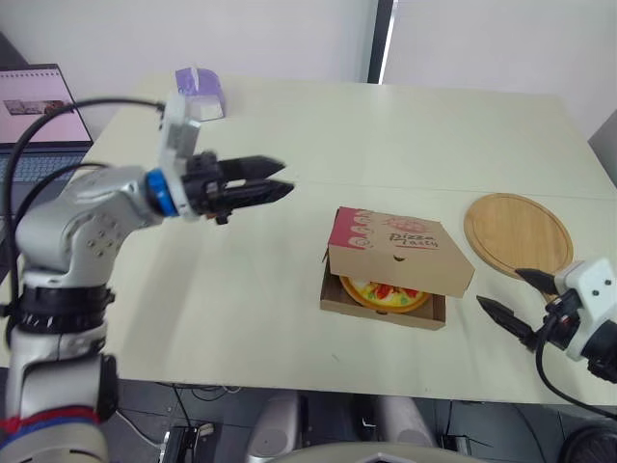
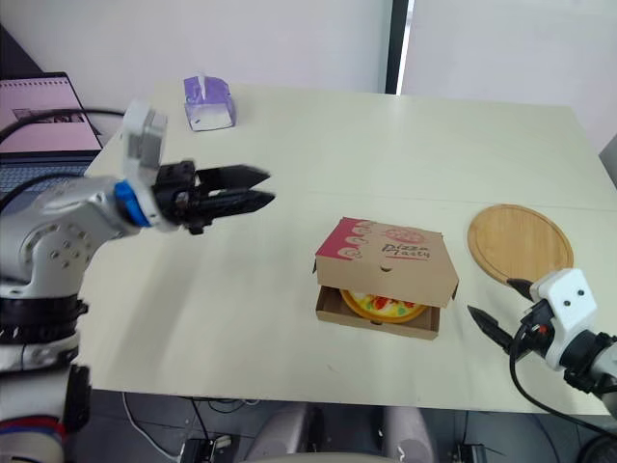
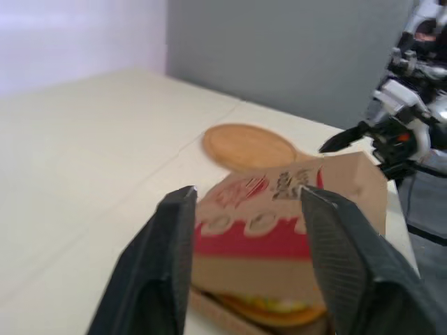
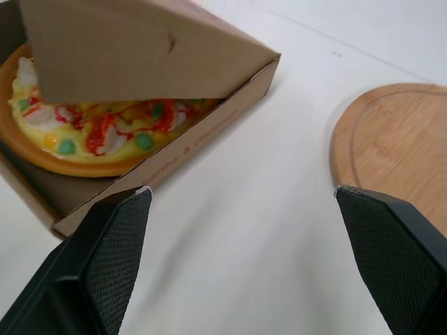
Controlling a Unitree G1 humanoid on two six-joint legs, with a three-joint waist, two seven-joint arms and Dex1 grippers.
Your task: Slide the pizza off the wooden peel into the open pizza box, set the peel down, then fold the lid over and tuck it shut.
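Right wrist view: pizza (image 4: 91, 132) sits in the box (image 4: 209, 118), lid (image 4: 140, 49) half down, untucked; peel (image 1: 518, 233) lies on the surface (image 1: 241, 289) nearby. Left claw (image 1: 287, 178) and right claw (image 1: 502, 288) both spread, empty — we judge pressing and tucking the lid comes next.

I hold the left gripper (image 1: 286, 179) raised with fingers slightly apart; the right gripper (image 1: 501, 287) sits low, fingers spread wide.

The pizza box (image 1: 397, 265) sat by the bench's (image 1: 386, 135) front edge, right of centre, with the pizza (image 1: 386, 294) in it under the tilted lid (image 1: 400, 249). The peel (image 1: 518, 234) lay behind and right of it, near the right edge. A tissue box (image 1: 200, 94) stood by the far left corner.
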